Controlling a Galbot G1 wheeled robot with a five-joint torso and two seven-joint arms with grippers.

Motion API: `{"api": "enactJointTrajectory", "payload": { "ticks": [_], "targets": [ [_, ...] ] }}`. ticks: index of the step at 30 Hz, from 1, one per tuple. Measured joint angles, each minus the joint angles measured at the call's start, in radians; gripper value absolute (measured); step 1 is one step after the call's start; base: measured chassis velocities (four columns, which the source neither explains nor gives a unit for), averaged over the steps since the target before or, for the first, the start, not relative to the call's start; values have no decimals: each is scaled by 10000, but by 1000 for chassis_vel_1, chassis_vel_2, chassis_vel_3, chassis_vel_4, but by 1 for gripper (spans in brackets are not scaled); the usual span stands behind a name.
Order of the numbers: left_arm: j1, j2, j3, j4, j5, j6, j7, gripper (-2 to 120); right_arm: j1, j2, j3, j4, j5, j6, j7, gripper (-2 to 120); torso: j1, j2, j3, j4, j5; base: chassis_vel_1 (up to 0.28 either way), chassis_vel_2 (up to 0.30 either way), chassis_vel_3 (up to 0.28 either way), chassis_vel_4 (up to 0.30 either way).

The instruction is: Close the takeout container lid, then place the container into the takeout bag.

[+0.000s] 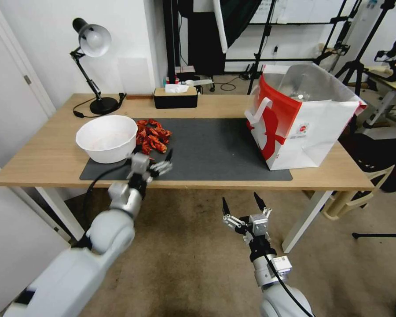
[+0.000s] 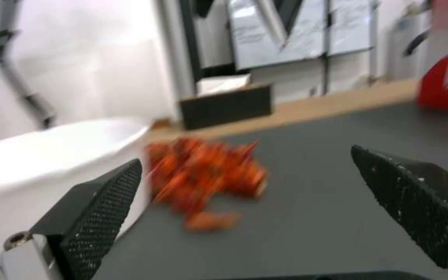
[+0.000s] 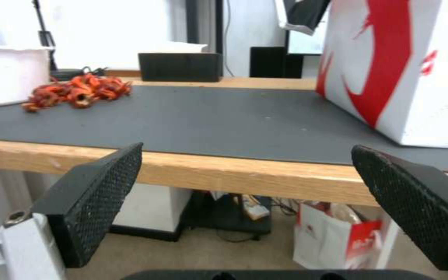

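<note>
The takeout bag (image 1: 312,132) stands open at the right end of the table, red and white with a silver foil lining; it also appears as the bag (image 3: 400,70) and the bag (image 2: 441,89). The takeout container and its lid are hidden from view. A pale clear shape low inside the bag is too indistinct to name. My left gripper (image 1: 165,161) hovers open over the front left of the dark mat (image 1: 215,149), beside a red crayfish pile (image 2: 203,179), holding nothing. My right gripper (image 1: 240,199) hangs open and empty below the table's front edge (image 3: 234,171).
A white bowl (image 1: 106,137) sits left of the crayfish pile (image 1: 152,134). A black tissue box (image 1: 175,97) and a desk lamp (image 1: 92,44) stand at the back. A beige chair (image 1: 361,193) is at the right. A small bag (image 3: 338,237) sits on the floor under the table.
</note>
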Motion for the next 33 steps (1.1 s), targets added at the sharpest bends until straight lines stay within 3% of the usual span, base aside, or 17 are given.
{"api": "enactJointTrajectory", "payload": {
  "ticks": [6, 9, 13, 18, 33],
  "targets": [
    [1480, -383, -866, -376, 909, -263, -247, 100, -78, 34, 109, 73, -21, 94, 102, 100, 0, 0, 0, 5, 6, 0, 0, 0, 0],
    [3132, -1200, -1610, -742, 1620, -667, -398, 100, -199, 63, 276, 149, 136, 245, 122, 100, 0, 0, 0, 3, 5, 0, 0, 0, 0],
    [4242, -1945, -1930, -657, 1915, -1247, -402, 100, -230, 53, 395, 154, 352, 304, 94, 100, -1, 0, 1, 6, 3, 0, 0, 0, 0],
    [4639, -2291, -2163, -519, 2068, -1708, -238, 100, -250, 74, 379, 135, 503, 294, 83, 100, 1, -3, 1, 4, 5, 0, 0, 0, 0],
    [4557, -2286, -2138, -485, 2052, -1726, -205, 100, -254, 81, 358, 135, 505, 272, 73, 100, 2, -3, 3, 4, 4, 0, 0, 0, 0]
  ]
}}
